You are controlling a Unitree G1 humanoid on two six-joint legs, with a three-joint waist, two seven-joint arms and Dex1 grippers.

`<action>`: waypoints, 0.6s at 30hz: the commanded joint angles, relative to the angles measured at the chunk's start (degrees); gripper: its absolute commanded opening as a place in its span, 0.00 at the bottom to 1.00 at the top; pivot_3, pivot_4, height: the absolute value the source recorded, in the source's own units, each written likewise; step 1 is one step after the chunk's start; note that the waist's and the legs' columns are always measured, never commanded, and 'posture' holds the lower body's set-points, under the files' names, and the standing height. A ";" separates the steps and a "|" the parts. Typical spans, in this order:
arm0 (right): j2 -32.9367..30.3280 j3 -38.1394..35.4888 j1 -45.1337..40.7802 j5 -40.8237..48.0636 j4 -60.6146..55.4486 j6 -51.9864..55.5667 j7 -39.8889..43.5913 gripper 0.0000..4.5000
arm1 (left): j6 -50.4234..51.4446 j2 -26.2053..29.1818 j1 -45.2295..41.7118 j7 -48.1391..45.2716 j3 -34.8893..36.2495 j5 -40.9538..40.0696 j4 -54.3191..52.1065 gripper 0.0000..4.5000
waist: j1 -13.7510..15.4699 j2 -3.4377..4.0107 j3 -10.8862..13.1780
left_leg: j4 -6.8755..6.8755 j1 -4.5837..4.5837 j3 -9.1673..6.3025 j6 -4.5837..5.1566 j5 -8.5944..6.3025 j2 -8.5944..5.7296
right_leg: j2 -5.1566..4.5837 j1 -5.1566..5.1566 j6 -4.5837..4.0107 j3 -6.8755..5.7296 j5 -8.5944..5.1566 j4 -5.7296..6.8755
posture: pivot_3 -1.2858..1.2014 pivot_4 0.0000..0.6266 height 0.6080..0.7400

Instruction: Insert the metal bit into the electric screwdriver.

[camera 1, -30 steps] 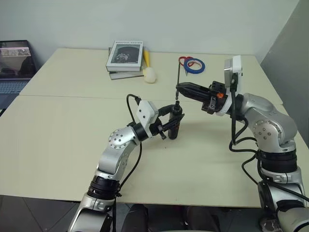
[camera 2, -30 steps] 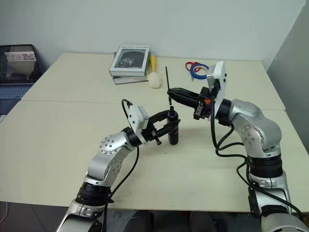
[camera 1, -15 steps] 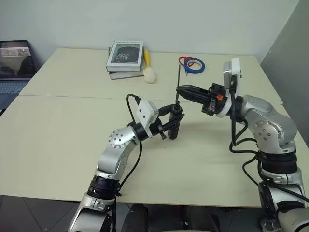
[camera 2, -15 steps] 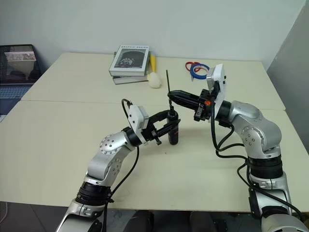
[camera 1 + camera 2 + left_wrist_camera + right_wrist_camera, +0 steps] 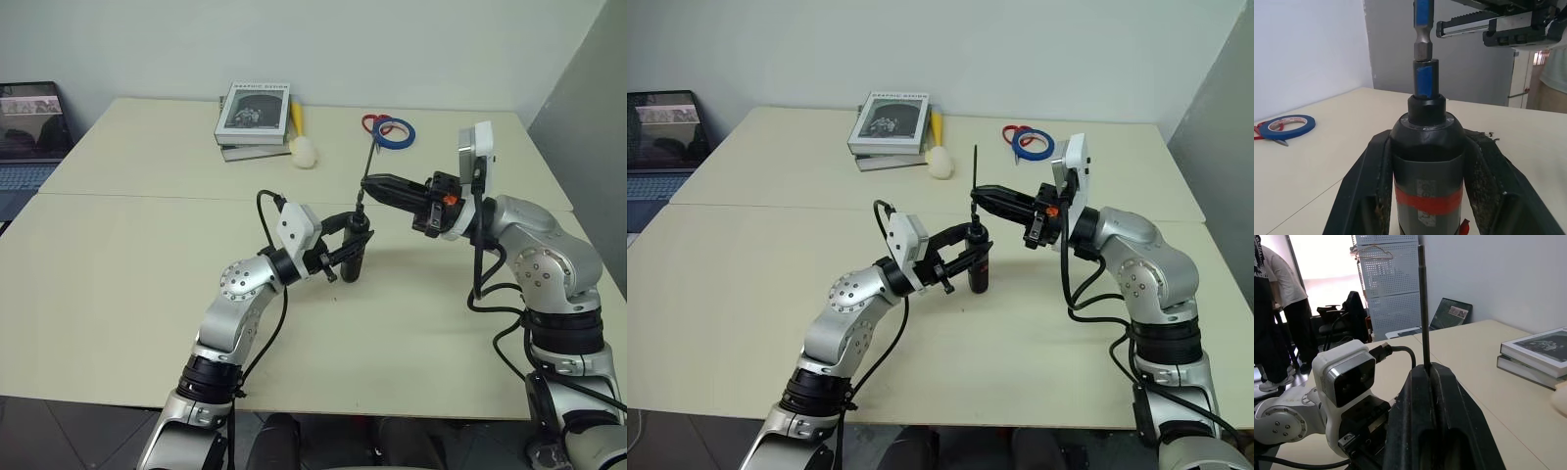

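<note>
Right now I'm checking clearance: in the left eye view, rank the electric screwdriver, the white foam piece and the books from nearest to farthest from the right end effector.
1. Electric screwdriver, just below the right end effector, upright.
2. White foam piece, farther back, to the left.
3. Books, far table edge, leftmost.

The electric screwdriver (image 5: 979,262) is a black cylinder with a red band, standing upright near the middle of the bench (image 5: 745,294), well away from every edge, its collared chuck facing up. The metal bit (image 5: 974,176) is a thin dark rod, held upright directly above the chuck; its thicker hexagonal lower end (image 5: 1422,46) sits right at the chuck's mouth.
</note>
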 commanded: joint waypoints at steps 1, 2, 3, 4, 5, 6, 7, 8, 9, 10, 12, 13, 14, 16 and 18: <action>0.00 -1.61 -0.36 1.93 -0.95 0.37 -0.04 0.00 | -0.28 0.69 -0.67 0.02 0.38 0.59 -0.85 0.37 | -0.01 0.00 0.00 | 0.00 0.00 0.00 0.00 0.00 0.00 | 0.00 0.00 0.00 0.00 0.00 0.00 | 0.52 0.24 1.00; 0.08 -1.72 -0.45 2.19 -1.09 0.57 -0.21 0.00 | -0.28 0.68 -0.68 0.03 0.38 0.60 -0.82 0.37 | -0.01 0.00 0.00 | 0.00 0.00 0.00 0.00 0.00 0.00 | 0.00 0.00 0.00 0.00 0.00 0.00 | 0.52 0.24 1.00; 0.09 -1.76 -0.50 2.35 -1.15 0.66 -0.31 0.00 | -0.28 0.68 -0.68 0.03 0.37 0.61 -0.80 0.37 | -0.01 0.00 0.00 | 0.00 0.00 0.00 0.00 0.00 0.00 | 0.00 0.00 0.00 0.00 0.00 0.00 | 0.52 0.24 1.00; 0.06 -1.81 -0.59 2.54 -1.30 0.79 -0.44 0.00 | -0.29 0.69 -0.65 0.01 0.34 0.64 -0.78 0.37 | -0.02 0.00 0.00 | 0.00 0.00 0.00 0.00 0.00 0.00 | 0.00 0.00 0.00 0.00 0.00 0.00 | 0.52 0.24 1.00; 0.10 -2.04 -0.88 3.02 -1.57 1.14 -0.79 0.00 | -0.29 0.69 -0.63 0.00 0.32 0.65 -0.76 0.37 | -0.01 0.00 0.00 | 0.00 0.00 0.00 0.00 0.00 0.00 | 0.00 0.00 0.00 0.00 0.00 0.00 | 0.52 0.24 1.00; 0.13 -2.27 -1.21 3.49 -1.87 1.47 -1.15 0.00 | -0.28 0.69 -0.63 0.00 0.32 0.64 -0.77 0.37 | -0.01 0.00 0.00 | 0.00 0.00 0.00 0.00 0.00 0.00 | 0.00 -0.01 0.00 0.00 0.00 0.00 | 0.52 0.24 1.00; 0.08 -2.36 -1.37 3.77 -2.15 1.69 -1.38 0.00 | -0.26 0.71 -0.59 -0.02 0.33 0.62 -0.79 0.37 | -0.01 0.00 0.00 | 0.00 0.00 0.00 0.00 0.00 0.00 | 0.00 -0.01 0.00 0.00 0.00 -0.01 | 0.52 0.24 1.00; 0.00 -2.34 -1.42 3.77 -2.29 1.75 -1.47 0.00 | -0.28 0.73 -0.57 -0.03 0.32 0.63 -0.80 0.37 | -0.01 0.00 0.00 | 0.00 -0.01 0.00 0.00 0.00 0.00 | 0.00 -0.01 -0.01 0.00 0.00 -0.01 | 0.52 0.24 1.00; -0.06 -2.29 -1.41 3.63 -2.33 1.68 -1.53 0.00 | -0.27 0.73 -0.56 -0.04 0.32 0.62 -0.81 0.37 | -0.01 0.00 0.00 | 0.00 -0.01 0.00 0.00 0.00 0.00 | 0.00 -0.01 -0.02 0.00 -0.01 -0.01 | 0.52 0.24 1.00; -0.06 -2.32 -1.40 3.51 -2.32 1.62 -1.63 0.00 | -0.27 0.73 -0.55 -0.05 0.30 0.64 -0.80 0.37 | -0.01 0.00 0.00 | 0.00 -0.01 0.00 0.00 0.00 0.00 | 0.00 -0.01 -0.21 0.00 -0.12 -0.02 | 0.52 0.24 1.00; -0.19 -2.31 -1.36 3.07 -2.36 1.48 -1.71 0.00 | -0.28 0.77 -0.48 -0.09 0.29 0.63 -0.88 0.37 | -0.01 0.00 0.00 | 0.00 -0.01 0.00 0.00 0.00 0.00 | 0.00 -0.01 -0.25 0.00 -0.14 -0.02 | 0.52 0.24 1.00; -0.29 -2.28 -1.34 2.88 -2.29 1.42 -1.67 0.00 | -0.31 0.79 -0.47 -0.15 0.27 0.64 -0.89 0.37 | -0.01 0.00 0.00 | -0.01 -0.01 0.00 0.00 0.00 0.00 | 0.00 -0.01 -0.24 0.00 -0.14 -0.02 | 0.52 0.24 1.00; -0.41 -2.20 -1.32 2.74 -2.24 1.43 -1.61 0.00 | -0.32 0.81 -0.49 -0.18 0.26 0.65 -0.87 0.37 | -0.01 0.00 0.00 | -0.01 -0.01 0.00 0.00 0.00 0.00 | 0.00 -0.01 -0.24 0.00 -0.14 -0.02 | 0.52 0.24 1.00; -0.61 -1.91 -1.27 2.48 -2.20 1.49 -1.41 0.00 | -0.34 0.80 -0.55 -0.23 0.24 0.67 -0.81 0.37 | -0.02 0.00 0.00 | -0.01 -0.01 0.00 0.00 0.00 0.00 | 0.00 -0.01 -0.25 0.00 -0.14 -0.02 | 0.52 0.24 1.00; -0.53 -1.60 -1.21 2.34 -2.36 1.61 -1.45 0.00 | -0.37 0.73 -0.60 -0.23 0.22 0.71 -0.77 0.37 | -0.02 0.00 0.00 | -0.01 -0.01 0.00 0.00 0.00 0.00 | 0.00 -0.01 -0.25 0.00 -0.14 -0.02 | 0.52 0.24 1.00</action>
